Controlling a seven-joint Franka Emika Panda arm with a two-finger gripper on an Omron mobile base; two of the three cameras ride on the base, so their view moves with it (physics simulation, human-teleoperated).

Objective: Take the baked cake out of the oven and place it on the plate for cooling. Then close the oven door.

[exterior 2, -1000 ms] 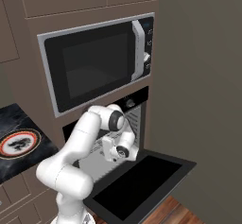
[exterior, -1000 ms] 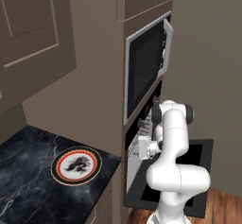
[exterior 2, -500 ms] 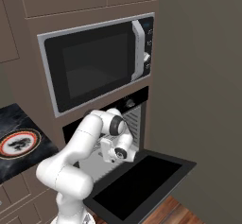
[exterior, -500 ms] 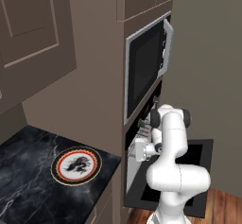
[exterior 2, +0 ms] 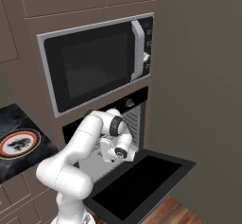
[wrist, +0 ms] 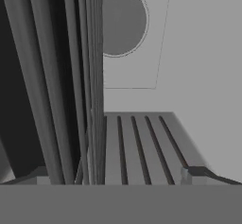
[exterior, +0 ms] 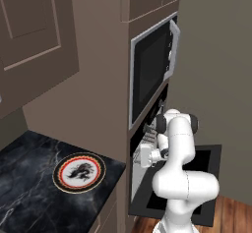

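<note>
The black oven stands open under the microwave. Its oven door hangs down flat, also seen as the oven door beside my arm. My hand reaches into the cavity at the front. In the hand view my gripper is open, its tips wide apart with nothing between them. Ahead of it lie wire rack bars and the back wall's round fan. The baked cake is out of view. The plate, red-rimmed with a black figure, lies bare on the dark counter, and shows as the plate at left.
The silver-framed microwave sits directly above the oven. The black marble counter lies left of the oven column. Brown cabinets hang above it. The lowered door juts out over the wooden floor.
My arm has sunk a little and pushed the hand slightly deeper into the oven opening. The gripper has stayed open. Plate and door have not moved.
</note>
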